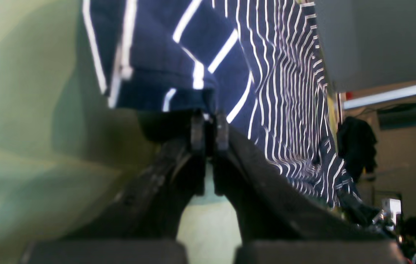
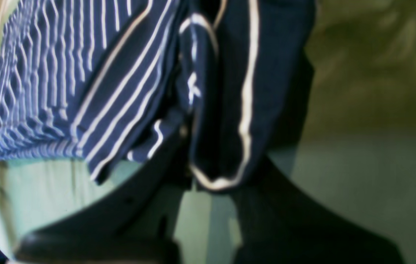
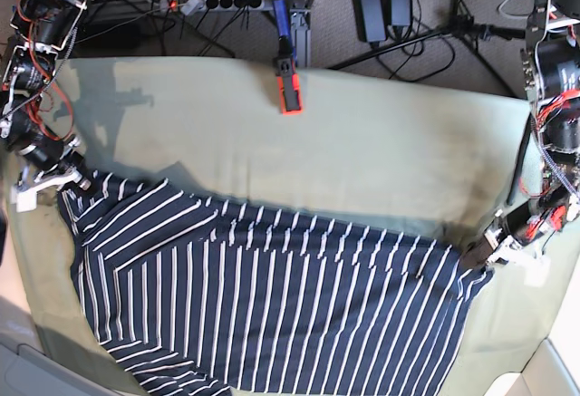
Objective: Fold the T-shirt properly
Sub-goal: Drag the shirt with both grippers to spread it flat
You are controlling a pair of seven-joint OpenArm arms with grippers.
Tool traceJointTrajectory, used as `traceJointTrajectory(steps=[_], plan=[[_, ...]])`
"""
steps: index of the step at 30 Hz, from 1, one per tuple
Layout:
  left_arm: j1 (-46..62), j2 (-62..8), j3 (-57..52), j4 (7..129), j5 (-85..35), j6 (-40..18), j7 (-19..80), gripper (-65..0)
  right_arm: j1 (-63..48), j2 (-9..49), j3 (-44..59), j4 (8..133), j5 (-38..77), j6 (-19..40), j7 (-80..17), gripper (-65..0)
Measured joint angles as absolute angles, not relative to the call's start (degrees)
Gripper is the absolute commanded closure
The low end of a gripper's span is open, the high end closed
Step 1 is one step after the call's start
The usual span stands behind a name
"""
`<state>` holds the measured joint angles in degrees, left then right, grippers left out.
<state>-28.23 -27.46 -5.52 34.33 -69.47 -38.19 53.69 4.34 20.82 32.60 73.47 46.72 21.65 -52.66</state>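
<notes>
**Ann:** T-shirt (image 3: 272, 314) lay spread across the near half of the green tabletop (image 3: 381, 151), stretched between both arms, its far edge pulled taut.

**Bo:** And the grips?

**Ann:** Left claw (image 1: 209, 126) was pressed together on a bunched corner at the right; right claw (image 2: 193, 176) pinched folded cloth at the left.

**Bo:** How would it handle?

**Ann:** Soft, light, limp, I'd judged; it sagged and rippled wherever unsupported. Corners and hems looked the best places to hold, both pulled evenly.
</notes>
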Motion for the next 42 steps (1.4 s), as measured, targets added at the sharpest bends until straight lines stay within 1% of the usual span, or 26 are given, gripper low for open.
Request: traceJointTrajectory(steps=[4, 8, 12, 19, 25, 34, 38, 42], plan=[[-26.65, -30.44, -5.43, 35.14, -74.26, -38.26, 57.41, 0.0, 1.41, 20.91, 32.53, 76.05, 47.07, 21.69, -53.04, 0.0], [-20.91, -33.32, -5.39, 39.92, -78.35, -38.7, 59.83, 0.0, -2.39, 20.78, 32.47, 78.56, 47.13, 22.02, -53.1, 0.0], [-13.26, -34.5, -5.26, 47.7, -78.87, -38.96, 60.05, 0.0, -5.63, 21.28, 32.45, 81.06, 47.03, 22.09, -53.78, 0.0], [-0.58, -34.83, -5.93, 62.59, -79.29, -39.11, 59.79, 0.0, -12.56, 25.12, 32.38, 85.32, 46.92, 22.15, -53.71, 0.0], [6.26, -34.76, -11.05, 71.79, -79.88, -39.07, 59.07, 0.0, -16.38, 26.44, 32.4, 86.41, 47.35, 22.15, -53.69, 0.0], [10.48, -34.76, -12.16, 73.87, -80.14, -39.05, 59.18, 0.0, -17.28, 26.5, 32.4, 86.41, 47.35, 22.15, -54.52, 0.0], [10.92, -34.76, -12.16, 73.87, -80.05, -39.05, 59.16, 0.0, -17.17, 26.5, 32.4, 86.41, 47.59, 22.17, -56.71, 0.0], [10.94, -34.76, -12.16, 73.87, -80.25, -39.03, 59.16, 0.0, -17.17, 26.5, 32.4, 86.41, 47.62, 22.17, -56.9, 0.0]])
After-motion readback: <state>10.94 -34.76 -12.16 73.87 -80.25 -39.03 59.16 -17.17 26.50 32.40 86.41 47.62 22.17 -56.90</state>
